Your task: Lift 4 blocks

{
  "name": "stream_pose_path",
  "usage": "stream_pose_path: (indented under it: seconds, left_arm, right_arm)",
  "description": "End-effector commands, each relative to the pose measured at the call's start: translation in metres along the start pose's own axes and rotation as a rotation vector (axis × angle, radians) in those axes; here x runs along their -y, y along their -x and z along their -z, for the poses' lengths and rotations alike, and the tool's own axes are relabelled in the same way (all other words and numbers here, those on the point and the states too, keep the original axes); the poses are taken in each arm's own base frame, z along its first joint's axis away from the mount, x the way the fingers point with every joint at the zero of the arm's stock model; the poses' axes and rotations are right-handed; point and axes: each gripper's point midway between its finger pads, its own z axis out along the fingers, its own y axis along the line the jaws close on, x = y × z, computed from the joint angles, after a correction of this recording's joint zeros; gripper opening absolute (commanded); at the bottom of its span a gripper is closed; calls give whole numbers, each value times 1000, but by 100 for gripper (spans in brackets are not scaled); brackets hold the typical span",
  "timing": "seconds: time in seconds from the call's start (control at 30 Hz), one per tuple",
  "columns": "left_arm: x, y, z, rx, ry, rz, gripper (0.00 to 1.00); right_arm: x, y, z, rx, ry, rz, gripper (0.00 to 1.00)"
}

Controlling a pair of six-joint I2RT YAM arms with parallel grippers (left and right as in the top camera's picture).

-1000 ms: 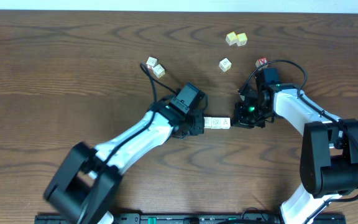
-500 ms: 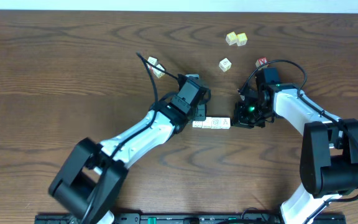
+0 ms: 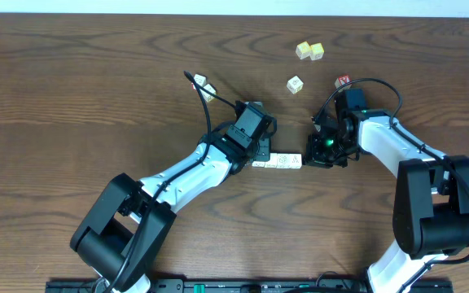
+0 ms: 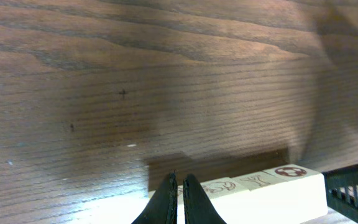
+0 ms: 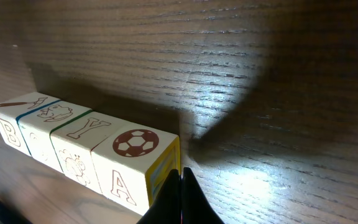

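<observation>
Four whitish blocks (image 3: pixel 278 162) lie end to end in one row at the table's middle. In the right wrist view the row (image 5: pixel 79 140) shows a football, a Y and other prints on top and an A on the side. My right gripper (image 5: pixel 181 177) is shut, its tips against the yellow-edged end face of the football block, and holds nothing; from overhead it (image 3: pixel 308 159) sits at the row's right end. My left gripper (image 4: pixel 179 185) is shut and empty, its tips at the left end of the row (image 4: pixel 266 183). Overhead it (image 3: pixel 260 153) stands just behind that end.
Two yellow-tinted cubes (image 3: pixel 309 51) lie at the back. A single pale cube (image 3: pixel 295 84) and a red-letter cube (image 3: pixel 344 80) lie behind the right arm. Two more cubes (image 3: pixel 205 87) sit back left, partly crossed by the left arm's cable.
My left arm has swung toward the back off the row's left end, so more of the row shows now. The right arm and the row have stayed in place.
</observation>
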Motion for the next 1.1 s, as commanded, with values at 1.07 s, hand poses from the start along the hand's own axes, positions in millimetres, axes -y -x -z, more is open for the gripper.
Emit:
stream_pose_path:
  seconds: [1.07]
  left_arm:
    - [1,-8,-3,-39,-11,-8,7]
  right_arm:
    - [1,-5,-4,-23,-3,-16,1]
